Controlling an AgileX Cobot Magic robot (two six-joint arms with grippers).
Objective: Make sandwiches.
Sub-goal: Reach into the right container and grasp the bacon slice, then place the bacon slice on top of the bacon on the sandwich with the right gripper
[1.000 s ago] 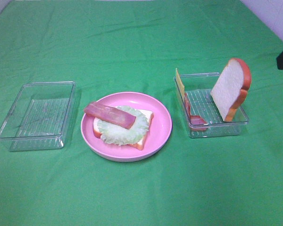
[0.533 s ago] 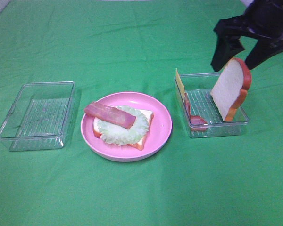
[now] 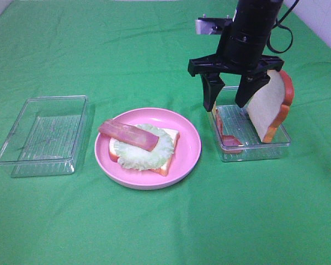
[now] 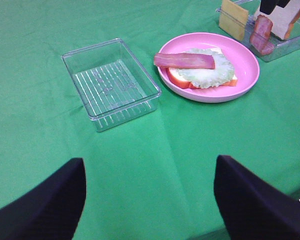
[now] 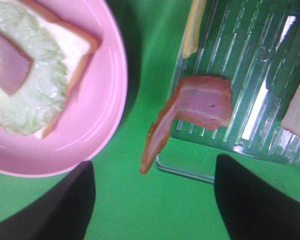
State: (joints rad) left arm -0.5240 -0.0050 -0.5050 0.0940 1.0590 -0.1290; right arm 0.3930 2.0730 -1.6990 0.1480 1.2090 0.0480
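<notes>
A partial sandwich lies on the round pink plate (image 3: 188, 157): a white bread slice (image 3: 170, 136), pale green lettuce (image 3: 146, 154) and a pink-red bacon strip (image 3: 128, 134) on top. The clear right tray (image 3: 265, 149) holds an upright bread slice (image 3: 270, 105), a curled bacon strip (image 3: 228, 139) draped over its wall, and a yellow cheese square (image 4: 233, 19). My right gripper (image 3: 226, 106) is open and empty just above that tray's left end, over the bacon (image 5: 190, 110) and cheese (image 5: 192, 25). My left gripper (image 4: 150, 210) is open and empty, well back from the plate (image 4: 245, 75).
An empty clear tray (image 3: 44, 132) stands left of the plate, also seen in the left wrist view (image 4: 110, 82). A green cloth (image 3: 165, 232) covers the whole table. The right arm's black body rises behind the right tray.
My right arm has come in from the upper right and moved left and down over the right tray, jaws open. The food has not moved.
</notes>
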